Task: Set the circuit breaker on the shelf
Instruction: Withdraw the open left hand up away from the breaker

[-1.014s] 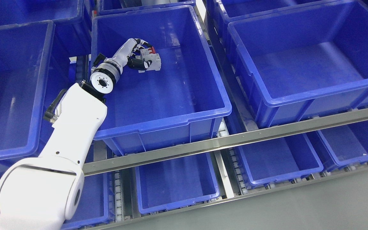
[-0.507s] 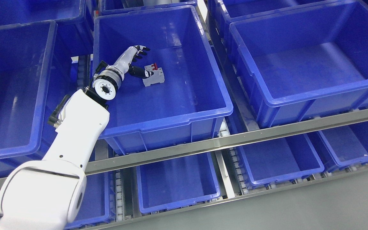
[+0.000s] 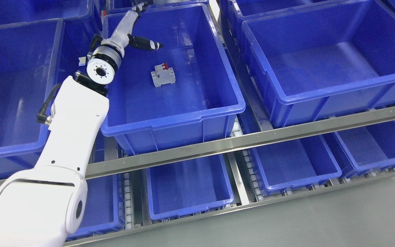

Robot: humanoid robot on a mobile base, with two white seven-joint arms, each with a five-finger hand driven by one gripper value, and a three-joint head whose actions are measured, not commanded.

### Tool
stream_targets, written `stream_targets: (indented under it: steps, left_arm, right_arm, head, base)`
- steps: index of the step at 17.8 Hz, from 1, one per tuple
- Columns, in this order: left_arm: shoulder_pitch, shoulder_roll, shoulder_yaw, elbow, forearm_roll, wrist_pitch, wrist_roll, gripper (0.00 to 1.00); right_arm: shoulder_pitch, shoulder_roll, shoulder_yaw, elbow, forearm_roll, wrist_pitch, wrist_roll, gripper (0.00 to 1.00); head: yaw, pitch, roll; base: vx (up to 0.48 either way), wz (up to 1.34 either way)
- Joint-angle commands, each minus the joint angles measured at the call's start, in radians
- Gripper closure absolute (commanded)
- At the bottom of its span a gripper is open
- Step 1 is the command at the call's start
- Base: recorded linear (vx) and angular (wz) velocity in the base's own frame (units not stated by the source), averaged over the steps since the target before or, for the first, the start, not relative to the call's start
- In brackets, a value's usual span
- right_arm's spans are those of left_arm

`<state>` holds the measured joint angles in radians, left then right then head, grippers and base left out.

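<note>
A grey-white circuit breaker point(image 3: 163, 75) with a red switch lies on the floor of the middle blue bin point(image 3: 173, 116) on the upper shelf. My left hand point(image 3: 139, 25) is above the bin's back left part, apart from the breaker and higher than it. Its fingers are spread and hold nothing; the thumb point(image 3: 147, 44) sticks out to the right, and the other fingers reach the bin's back rim. My white left arm point(image 3: 70, 137) comes up from the lower left. My right arm is out of view.
Blue bins stand to the left point(image 3: 12, 151) and right point(image 3: 321, 92) of the middle one, with more behind. A metal shelf rail point(image 3: 252, 140) runs across below them. Lower bins point(image 3: 190, 209) sit under it. Grey floor point(image 3: 321, 223) lies at the lower right.
My left hand let go of the circuit breaker, which now lies in the bin, then rose and drew back toward the bin's rear left. The camera view shifted slightly.
</note>
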<state>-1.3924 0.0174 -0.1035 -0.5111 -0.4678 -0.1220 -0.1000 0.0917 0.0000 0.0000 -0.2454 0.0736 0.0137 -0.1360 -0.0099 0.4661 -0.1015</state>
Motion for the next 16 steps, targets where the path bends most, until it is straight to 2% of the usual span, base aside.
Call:
stream_targets:
  steps: [1, 4, 8, 11, 16]
  left_arm:
    - [0.162, 0.0, 0.322, -0.645, 0.108, 0.016, 0.058, 0.0]
    - [0.353, 0.0, 0.266, -0.895, 0.184, 0.128, 0.078, 0.0]
    - [0.58, 0.0, 0.185, -1.115, 0.205, 0.163, 0.078, 0.0]
    - [0.654, 0.0, 0.156, -1.173, 0.205, 0.171, 0.077, 0.0]
    - [0.659, 0.0, 0.146, -1.176, 0.207, 0.188, 0.077, 0.0]
  right_arm:
    - [0.0, -0.017, 0.02, 0.002, 0.0, 0.065, 0.0, 0.0]
    - [0.0, -0.017, 0.02, 0.0, 0.0, 0.065, 0.0, 0.0]
    - [0.0, -0.017, 0.02, 0.0, 0.0, 0.065, 0.0, 0.0]
    - [0.0, -0.017, 0.02, 0.0, 0.0, 0.065, 0.0, 0.0]
    - [0.0, -0.017, 0.02, 0.0, 0.0, 0.065, 0.0, 0.0]
  head:
    - [0.0, 0.0, 0.0]
    - [0.0, 0.0, 0.0]
    - [0.0, 0.0, 0.0]
    - [0.0, 0.0, 0.0]
    - [0.0, 0.0, 0.0]
  base:
    - [-0.176, 0.01]
    - [-0.201, 0.01]
    - [-0.211, 0.03]
    - [-0.233, -0.02]
    - [-0.178, -0.1]
